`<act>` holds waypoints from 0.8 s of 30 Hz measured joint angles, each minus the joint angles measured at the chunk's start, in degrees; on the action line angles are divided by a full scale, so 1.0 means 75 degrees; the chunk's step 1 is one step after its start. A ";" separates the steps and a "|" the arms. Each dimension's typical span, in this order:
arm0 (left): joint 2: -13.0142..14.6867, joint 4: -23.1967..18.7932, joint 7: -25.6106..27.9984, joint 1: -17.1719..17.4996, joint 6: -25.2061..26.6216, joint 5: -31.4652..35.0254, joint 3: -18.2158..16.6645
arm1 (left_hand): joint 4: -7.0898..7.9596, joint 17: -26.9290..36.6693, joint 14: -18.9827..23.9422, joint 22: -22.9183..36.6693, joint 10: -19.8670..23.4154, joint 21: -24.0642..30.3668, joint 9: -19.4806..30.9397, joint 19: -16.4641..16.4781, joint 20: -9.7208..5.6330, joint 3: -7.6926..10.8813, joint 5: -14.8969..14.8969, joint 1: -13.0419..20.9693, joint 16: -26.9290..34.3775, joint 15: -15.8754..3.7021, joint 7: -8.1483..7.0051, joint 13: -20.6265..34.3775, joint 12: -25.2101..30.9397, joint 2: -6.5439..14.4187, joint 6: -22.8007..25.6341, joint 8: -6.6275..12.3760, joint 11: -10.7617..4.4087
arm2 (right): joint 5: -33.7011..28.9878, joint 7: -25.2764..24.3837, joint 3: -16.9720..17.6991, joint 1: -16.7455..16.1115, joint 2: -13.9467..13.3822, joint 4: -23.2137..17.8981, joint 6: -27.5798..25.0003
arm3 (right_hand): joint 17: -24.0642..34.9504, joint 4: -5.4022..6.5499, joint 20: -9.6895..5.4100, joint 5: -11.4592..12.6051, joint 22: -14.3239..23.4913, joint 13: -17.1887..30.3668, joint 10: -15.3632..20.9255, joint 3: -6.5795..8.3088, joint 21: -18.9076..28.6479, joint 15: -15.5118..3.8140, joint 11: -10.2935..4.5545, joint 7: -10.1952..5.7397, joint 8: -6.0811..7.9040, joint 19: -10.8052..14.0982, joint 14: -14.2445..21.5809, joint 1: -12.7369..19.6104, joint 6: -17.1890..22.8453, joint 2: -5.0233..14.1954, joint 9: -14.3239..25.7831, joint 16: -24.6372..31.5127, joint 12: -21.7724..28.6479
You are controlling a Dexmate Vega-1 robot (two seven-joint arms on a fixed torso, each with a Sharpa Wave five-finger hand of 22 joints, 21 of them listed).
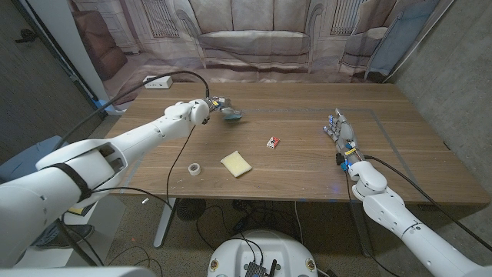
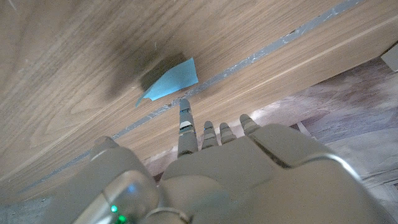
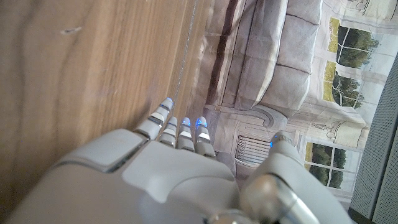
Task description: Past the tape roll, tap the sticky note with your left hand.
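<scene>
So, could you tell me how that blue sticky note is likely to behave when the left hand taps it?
The blue sticky note looks thin and floppy, with one corner lifted, so it would probably flex. It seems light and might slide unless its adhesive grips. The left hand hovers close.

From the head view I cannot tell whether my left hand (image 1: pixel 217 107) touches the blue sticky note (image 1: pixel 234 116); the fingers cover most of it above centre, and only a sliver shows. In the left wrist view the hand's back (image 2: pixel 249 180) blocks the lower frame, and a dark shadow blurs one corner of the note (image 2: pixel 171 81). The small red-and-white item (image 1: pixel 273 142) near the head view's centre is too small to identify. My right hand (image 1: pixel 340 137) is tiny at centre right; I cannot see how its palm lies. Both forearms are cut off at the bottom corners.
</scene>
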 measured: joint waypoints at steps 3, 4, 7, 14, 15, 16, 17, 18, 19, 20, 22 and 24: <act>-0.0038 -0.0004 -0.0001 0.0011 -0.0019 0.0009 0.0000 | 0.0000 0.0000 0.0000 0.0000 0.0000 0.0000 0.0000 0.0000 0.0000 0.0000 0.0000 0.0000 0.0000 0.0000 0.0000 0.0000 0.0000 0.0000 0.0000 0.0000 0.0000 | 0.0002 -0.0018 0.0010 -0.0029 0.0000 -0.0018 0.0009 | 0.0000 0.0000 0.0000 0.0000 0.0000 0.0000 0.0000 0.0000 0.0000 0.0000 0.0000 0.0000 0.0000 0.0000 0.0000 0.0000 0.0000 0.0000 0.0000 0.0000 0.0000; -0.0053 -0.0003 -0.0001 0.0012 -0.0019 0.0009 0.0000 | -0.0014 0.0000 0.0000 0.0000 0.0000 0.0000 0.0000 0.0000 0.0000 0.0014 0.0000 0.0000 0.0000 0.0000 0.0000 0.0000 0.0000 0.0000 0.0000 0.0000 0.0000 | 0.0003 -0.0028 0.0010 -0.0029 0.0000 -0.0018 0.0012 | 0.0000 0.0000 0.0000 0.0000 0.0000 0.0000 0.0000 0.0000 0.0000 0.0000 0.0000 0.0000 0.0000 0.0000 0.0000 0.0000 0.0000 0.0000 0.0000 0.0000 0.0000; -0.0094 0.0029 0.0000 0.0013 -0.0044 0.0017 0.0000 | -0.0030 0.0000 0.0000 0.0000 0.0000 0.0000 0.0000 0.0000 0.0000 0.0031 0.0000 0.0000 0.0000 0.0000 0.0001 0.0000 0.0000 0.0000 0.0000 0.0000 0.0000 | 0.0005 -0.0054 0.0030 -0.0064 -0.0001 -0.0050 0.0020 | 0.0000 0.0000 0.0000 0.0000 0.0000 0.0000 0.0000 0.0000 0.0000 0.0000 0.0000 0.0000 0.0000 0.0000 0.0000 0.0000 0.0000 0.0000 0.0000 0.0000 0.0000; -0.0182 0.0192 0.0004 0.0003 -0.0129 0.0027 0.0044 | -0.0030 0.0000 0.0000 0.0000 0.0000 0.0000 0.0000 0.0000 0.0000 0.0030 0.0000 0.0001 0.0000 0.0000 0.0031 0.0000 0.0000 0.0001 0.0030 0.0000 0.0000 | 0.0006 -0.0102 0.0073 -0.0138 -0.0022 -0.0113 0.0030 | 0.0000 0.0000 0.0000 0.0000 0.0000 0.0000 0.0000 0.0000 0.0000 0.0000 0.0000 0.0000 0.0000 0.0000 0.0000 0.0000 0.0000 0.0000 0.0000 0.0000 0.0000; -0.0198 0.0226 0.0004 -0.0012 -0.0142 0.0027 0.0056 | -0.0030 0.0000 0.0000 0.0000 -0.0001 0.0000 0.0000 0.0000 0.0000 0.0030 0.0000 0.0001 0.0000 0.0000 0.0030 0.0000 0.0000 0.0001 0.0030 0.0000 0.0000 | 0.0007 -0.0110 0.0083 -0.0148 -0.0026 -0.0121 0.0031 | 0.0000 0.0000 0.0000 0.0000 0.0000 0.0000 0.0000 0.0000 0.0000 0.0000 0.0000 0.0000 0.0000 0.0000 0.0000 0.0000 0.0000 0.0000 0.0000 0.0000 0.0000; -0.0209 0.0251 0.0005 -0.0021 -0.0148 0.0028 0.0064 | -0.0030 0.0000 0.0000 0.0000 -0.0001 0.0000 0.0000 0.0000 0.0000 0.0030 0.0000 0.0013 0.0000 0.0000 0.0030 0.0000 0.0000 0.0013 0.0030 0.0000 0.0000 | 0.0006 -0.0115 0.0087 -0.0154 -0.0028 -0.0124 0.0031 | 0.0007 0.0000 0.0000 0.0000 0.0000 0.0000 0.0000 0.0000 0.0000 0.0000 0.0000 0.0000 0.0000 0.0000 0.0000 0.0000 0.0000 0.0000 0.0000 0.0000 0.0000; -0.0214 0.0259 0.0005 -0.0024 -0.0154 0.0029 0.0067 | -0.0030 0.0000 0.0000 0.0000 -0.0001 0.0000 0.0000 0.0000 0.0000 0.0030 0.0000 0.0040 0.0000 0.0000 0.0030 0.0000 0.0000 0.0040 0.0030 0.0000 0.0000 | 0.0006 -0.0117 0.0090 -0.0157 -0.0029 -0.0128 0.0031 | 0.0029 0.0000 0.0000 0.0000 0.0000 0.0000 0.0000 0.0000 0.0000 0.0000 0.0000 0.0000 0.0000 0.0000 0.0000 0.0000 0.0000 0.0000 0.0000 0.0000 0.0000; -0.0231 0.0290 0.0005 -0.0034 -0.0166 0.0028 0.0080 | -0.0030 0.0000 0.0000 0.0000 -0.0001 0.0000 0.0000 0.0000 0.0000 0.0030 0.0000 0.0040 0.0000 -0.0001 0.0030 0.0000 0.0000 0.0040 0.0030 0.0000 0.0000 | 0.0006 -0.0122 0.0092 -0.0161 -0.0030 -0.0132 0.0032 | 0.0042 0.0000 0.0000 0.0000 0.0000 0.0000 0.0000 0.0000 0.0000 0.0000 0.0000 0.0000 0.0000 0.0000 0.0000 0.0000 0.0000 0.0000 0.0000 0.0000 0.0000; -0.0243 0.0313 0.0005 -0.0041 -0.0177 0.0029 0.0088 | -0.0030 0.0000 0.0000 0.0000 -0.0001 0.0000 0.0000 0.0000 0.0000 0.0030 0.0000 0.0040 0.0000 -0.0001 0.0030 0.0000 0.0000 0.0040 0.0030 0.0000 0.0001 | 0.0006 -0.0125 0.0094 -0.0164 -0.0030 -0.0136 0.0032 | 0.0042 0.0000 0.0000 0.0000 0.0000 0.0000 0.0000 0.0000 0.0000 0.0000 0.0000 0.0000 0.0000 0.0000 0.0000 0.0000 0.0000 0.0000 0.0000 0.0000 0.0000; -0.0255 0.0338 0.0005 -0.0051 -0.0180 0.0029 0.0097 | -0.0030 0.0000 -0.0001 0.0000 -0.0001 0.0000 0.0000 0.0000 0.0000 0.0030 0.0000 0.0040 0.0000 0.0000 0.0030 0.0000 0.0000 0.0040 0.0030 0.0000 0.0001 | 0.0006 -0.0129 0.0094 -0.0165 -0.0030 -0.0136 0.0032 | 0.0042 0.0000 0.0000 0.0000 0.0000 0.0000 0.0000 0.0000 0.0000 0.0000 0.0000 0.0000 0.0000 0.0000 0.0000 0.0000 0.0000 0.0000 0.0000 0.0000 0.0000; -0.0289 0.0410 0.0006 -0.0078 -0.0201 0.0028 0.0120 | -0.0032 0.0000 0.0000 0.0000 -0.0001 0.0000 0.0000 0.0000 0.0000 0.0033 0.0000 0.0040 0.0000 0.0000 0.0030 0.0000 0.0000 0.0040 0.0030 0.0000 0.0001 | 0.0007 -0.0138 0.0098 -0.0171 -0.0030 -0.0140 0.0032 | 0.0042 0.0000 0.0000 0.0000 0.0000 0.0000 0.0000 0.0000 0.0000 0.0000 0.0000 0.0000 0.0000 0.0000 0.0000 0.0000 0.0000 0.0000 0.0000 0.0000 0.0000; -0.0323 0.0486 0.0006 -0.0100 -0.0244 0.0026 0.0146 | -0.0049 0.0000 0.0000 0.0000 -0.0001 0.0000 0.0000 0.0000 0.0000 0.0050 0.0000 0.0040 0.0000 -0.0001 0.0030 0.0000 0.0000 0.0040 0.0030 0.0000 0.0001 | 0.0008 -0.0143 0.0103 -0.0175 -0.0031 -0.0141 0.0032 | 0.0041 0.0000 0.0000 0.0000 0.0000 0.0000 0.0000 0.0000 0.0000 0.0000 0.0000 0.0000 0.0000 0.0000 0.0000 0.0000 0.0000 0.0000 0.0000 0.0000 0.0000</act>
